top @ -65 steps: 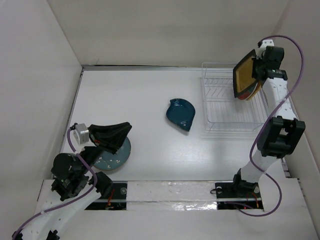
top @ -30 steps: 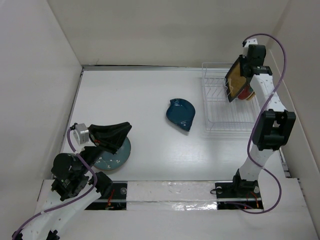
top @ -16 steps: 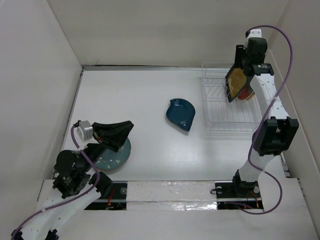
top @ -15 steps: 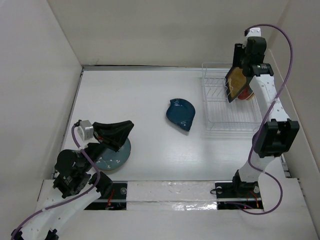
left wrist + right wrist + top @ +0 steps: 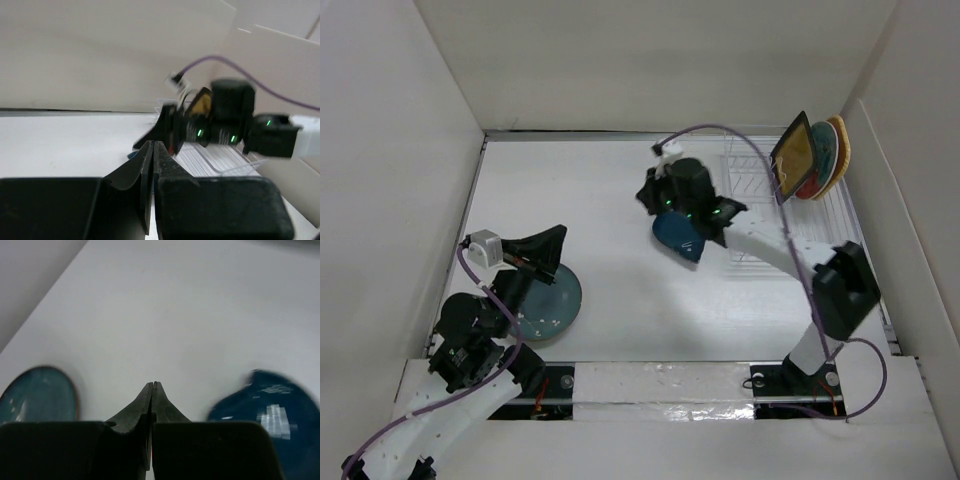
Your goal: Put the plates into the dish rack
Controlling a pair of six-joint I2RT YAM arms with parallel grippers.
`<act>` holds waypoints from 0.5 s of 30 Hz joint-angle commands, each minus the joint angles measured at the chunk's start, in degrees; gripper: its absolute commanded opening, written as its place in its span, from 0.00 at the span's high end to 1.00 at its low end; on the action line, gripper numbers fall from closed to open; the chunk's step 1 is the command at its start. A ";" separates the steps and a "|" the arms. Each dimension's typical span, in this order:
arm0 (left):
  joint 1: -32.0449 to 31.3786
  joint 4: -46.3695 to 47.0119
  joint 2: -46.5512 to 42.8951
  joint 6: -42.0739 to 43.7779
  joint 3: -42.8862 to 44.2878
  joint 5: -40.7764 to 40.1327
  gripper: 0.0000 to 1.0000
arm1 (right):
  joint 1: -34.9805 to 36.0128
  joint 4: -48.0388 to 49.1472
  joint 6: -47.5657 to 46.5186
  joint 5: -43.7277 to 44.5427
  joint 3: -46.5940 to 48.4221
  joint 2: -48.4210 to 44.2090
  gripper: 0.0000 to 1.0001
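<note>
The black square plate with an amber centre [image 5: 792, 154] stands upright in the wire dish rack [image 5: 745, 170], with the red plate [image 5: 809, 187] and the orange-yellow plate [image 5: 836, 148] behind it. The dark blue leaf-shaped plate [image 5: 678, 236] lies flat mid-table and shows at the right of the right wrist view [image 5: 270, 410]. My right gripper [image 5: 653, 200] is shut and empty, high above the table beside that plate. The grey-teal speckled plate [image 5: 550, 300] lies flat near left, also in the right wrist view [image 5: 35, 396]. My left gripper [image 5: 558, 236] is shut and empty above its far edge.
White walls close in the table on the left, back and right. The right arm's links stretch across the front of the rack [image 5: 215, 159] and hide much of it. A purple cable loops above the rack.
The right gripper has let go of the black square plate, which stays in the rack, and the arm has swung left to the blue plate. The left gripper has shifted slightly left.
</note>
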 commanded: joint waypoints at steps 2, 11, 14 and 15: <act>-0.20 1.41 -0.17 2.86 -0.04 -12.22 1.00 | 7.72 9.64 10.50 -8.39 0.18 11.82 0.99; -0.20 3.43 1.15 5.50 -1.10 -16.65 0.86 | 12.13 25.61 24.30 -19.71 -2.97 24.84 0.52; -0.20 3.34 3.08 5.67 -0.83 -15.24 0.84 | 13.62 27.74 26.25 -22.19 -3.41 26.95 0.47; 0.50 3.43 3.52 5.50 -0.83 -14.72 0.84 | 14.49 27.92 26.43 -22.37 -3.41 27.30 0.46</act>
